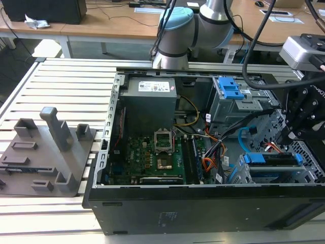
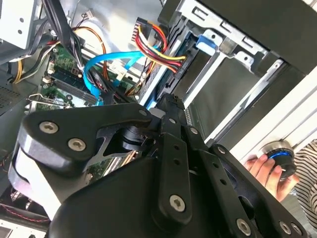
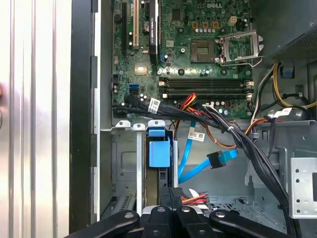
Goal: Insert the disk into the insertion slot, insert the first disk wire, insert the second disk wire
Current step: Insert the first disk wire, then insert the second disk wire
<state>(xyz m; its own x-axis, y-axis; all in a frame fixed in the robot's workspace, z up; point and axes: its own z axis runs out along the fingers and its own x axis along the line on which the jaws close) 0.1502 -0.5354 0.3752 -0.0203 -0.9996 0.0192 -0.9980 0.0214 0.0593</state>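
While the disk [image 1: 269,158] sits in the insertion slot [image 1: 264,175] at the exterior view's lower right, the gripper [image 3: 171,193] hovers close by, jaws drawn narrowly together.

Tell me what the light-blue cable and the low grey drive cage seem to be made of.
Light-blue cable: probably flexible plastic sheathing, slightly glossy; it bends in smooth curves. Drive cage: apparently bare sheet metal, dull grey, with punched holes.
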